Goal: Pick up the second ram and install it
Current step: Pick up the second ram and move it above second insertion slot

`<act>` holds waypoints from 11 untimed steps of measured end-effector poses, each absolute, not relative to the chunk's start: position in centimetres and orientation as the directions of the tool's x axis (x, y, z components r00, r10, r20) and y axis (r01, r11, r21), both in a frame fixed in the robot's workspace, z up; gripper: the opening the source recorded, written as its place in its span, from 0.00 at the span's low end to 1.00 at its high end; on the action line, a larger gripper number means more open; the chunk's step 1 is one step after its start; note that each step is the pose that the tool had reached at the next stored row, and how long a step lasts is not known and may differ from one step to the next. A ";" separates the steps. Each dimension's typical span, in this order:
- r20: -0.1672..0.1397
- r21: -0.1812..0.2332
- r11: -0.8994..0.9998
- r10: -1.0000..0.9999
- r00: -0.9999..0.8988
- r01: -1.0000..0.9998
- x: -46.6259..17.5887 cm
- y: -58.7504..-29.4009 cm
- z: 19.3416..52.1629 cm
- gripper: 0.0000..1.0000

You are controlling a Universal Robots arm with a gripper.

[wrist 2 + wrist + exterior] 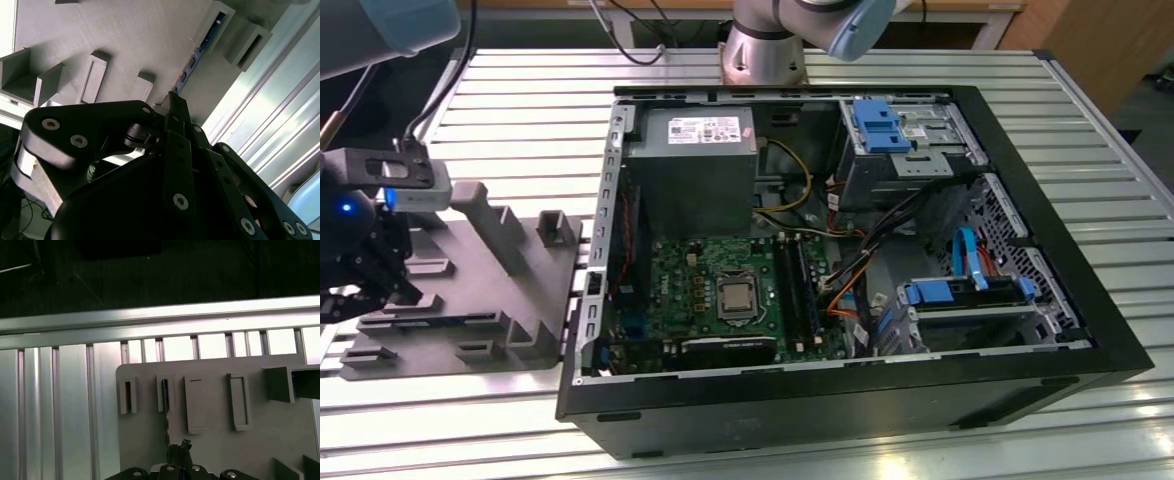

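The second ram (200,50) is a thin blue-green board standing on edge in a slot of the grey fixture plate (130,35). In the first wrist view, the second ram (166,410) shows as a narrow dark strip. My gripper (173,102) hangs over that plate with its fingers pressed together. Its tips sit right at the near end of the board; I cannot tell whether they touch it. In the exterior view, my gripper (387,290) is at the far left, above the fixture plate (480,300). The green motherboard (707,285) lies inside the open computer case (854,390).
The fixture plate carries several raised grey blocks (487,215) and slot holders (239,400). It rests on a ribbed aluminium table (520,120). The case holds a power supply (691,160), blue drive brackets (881,125) and loose cables (847,290).
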State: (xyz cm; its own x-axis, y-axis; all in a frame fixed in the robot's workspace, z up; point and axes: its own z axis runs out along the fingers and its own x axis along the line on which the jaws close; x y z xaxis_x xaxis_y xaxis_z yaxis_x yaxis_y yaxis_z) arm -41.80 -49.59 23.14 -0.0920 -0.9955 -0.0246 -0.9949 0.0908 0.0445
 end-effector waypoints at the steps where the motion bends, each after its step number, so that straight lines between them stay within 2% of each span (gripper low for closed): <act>1: -0.025 0.045 0.086 -0.996 -0.087 -0.995 -41.8 -49.6 23.1 0.11; 11: -0.024 0.045 0.037 -0.999 -0.038 -0.998 -41.8 -49.8 22.8 0.11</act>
